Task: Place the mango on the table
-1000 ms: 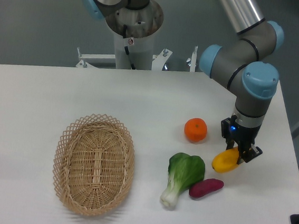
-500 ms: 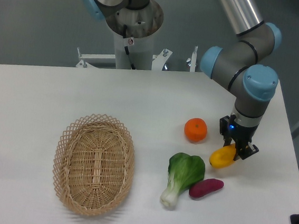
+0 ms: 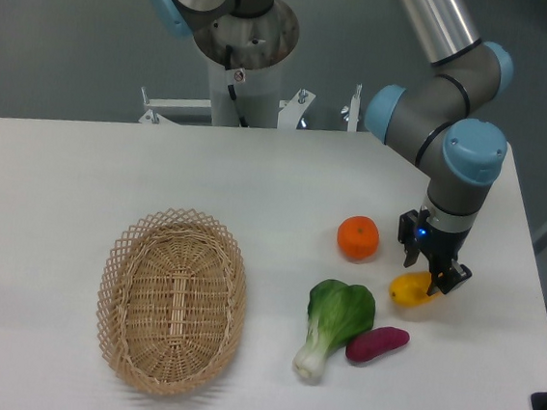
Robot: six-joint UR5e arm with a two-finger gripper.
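With the fingers (image 3: pixel 431 281) opening around the mango (image 3: pixel 409 289), which looks to rest on the tabletop (image 3: pixel 83 167) between orange (image 3: pixel 358 238) and sweet potato (image 3: pixel 377 344), I would open them fully before lifting straight up, so it neither rolls nor drags.

Silver-grey arm (image 3: pixel 428 108), light blue joint caps, black claw (image 3: pixel 431 278), blue light

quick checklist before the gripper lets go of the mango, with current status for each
1. Gripper on the mango: ok, fingers straddle its right end.
2. Mango resting on the table: ok, it lies on the tabletop.
3. Clear of the orange: ok, apart.
4. Clear of the sweet potato: ok, gap below.
5. Clear of the bok choy: ok.
6. Table edge: ok, white surface to the right.
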